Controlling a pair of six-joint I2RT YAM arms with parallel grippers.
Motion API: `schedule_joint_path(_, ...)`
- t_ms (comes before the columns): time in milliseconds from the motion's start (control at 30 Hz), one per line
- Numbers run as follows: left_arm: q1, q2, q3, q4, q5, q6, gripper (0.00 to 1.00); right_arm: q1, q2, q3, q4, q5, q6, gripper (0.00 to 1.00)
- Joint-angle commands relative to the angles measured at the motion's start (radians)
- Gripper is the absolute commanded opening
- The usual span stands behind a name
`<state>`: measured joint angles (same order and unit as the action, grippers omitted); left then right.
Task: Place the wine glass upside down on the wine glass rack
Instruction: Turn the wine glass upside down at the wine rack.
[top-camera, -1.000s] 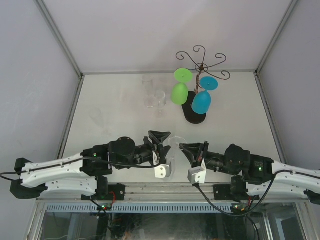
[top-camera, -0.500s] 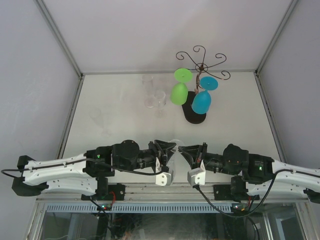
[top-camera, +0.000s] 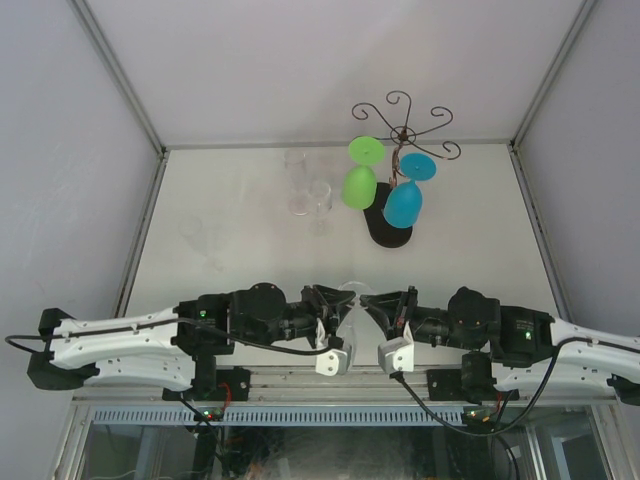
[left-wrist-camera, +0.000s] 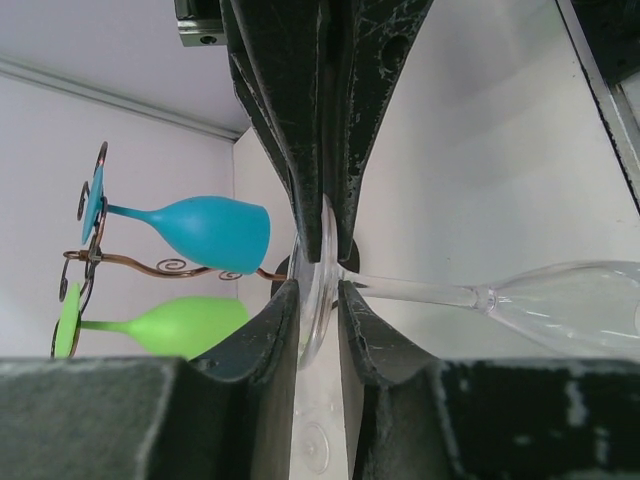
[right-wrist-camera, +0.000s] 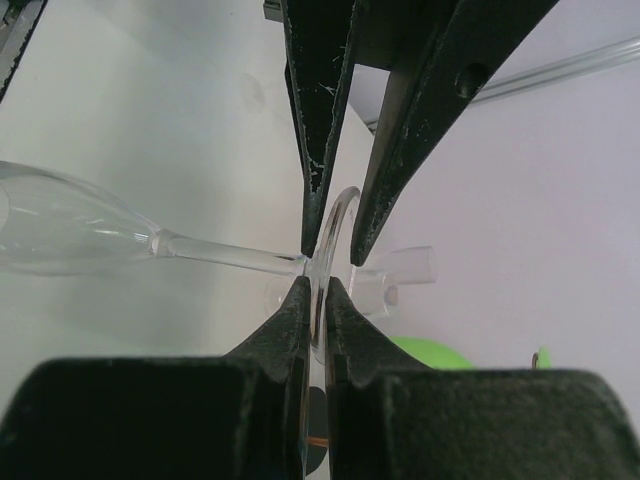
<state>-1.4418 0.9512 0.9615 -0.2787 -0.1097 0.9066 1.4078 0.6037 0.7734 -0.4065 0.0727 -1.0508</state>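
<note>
We see the right gripper (right-wrist-camera: 322, 272) pinching the foot of the clear glass (right-wrist-camera: 215, 253), edge-on. Its stem runs left to the bowl above the pale table (right-wrist-camera: 120, 100). A green glass (right-wrist-camera: 430, 352) peeks in low right.

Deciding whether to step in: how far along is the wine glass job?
Done: a green wine glass and a blue wine glass hang upside down on the wine glass rack. In hand: a clear wine glass is held sideways, the right gripper with fingers shut on its foot and the left gripper's closing around it, apparently a handover. Left: one arm releases, the other hangs it on a free rack arm.
</note>
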Motion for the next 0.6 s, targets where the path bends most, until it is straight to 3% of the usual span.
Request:
schedule_joint_path(0,-0.002,0.003,-0.013,0.032,-0.033,0.020,0.24,0.016,-0.010,0.048,0.020,-0.027,0.025,0.00)
schedule_joint_path(300,-0.002,0.003,-0.009,0.047,-0.047,0.022,0.07,0.016,-0.016,0.047,0.018,0.010,0.019,0.02)
schedule_joint_path(367,-0.002,0.002,-0.009,0.047,-0.049,0.025,0.01,0.015,-0.014,0.055,0.013,0.013,0.023,0.06)
schedule_joint_path(567,-0.002,0.003,-0.023,0.057,-0.067,0.031,0.00,0.016,-0.013,0.070,0.024,0.048,0.037,0.26)
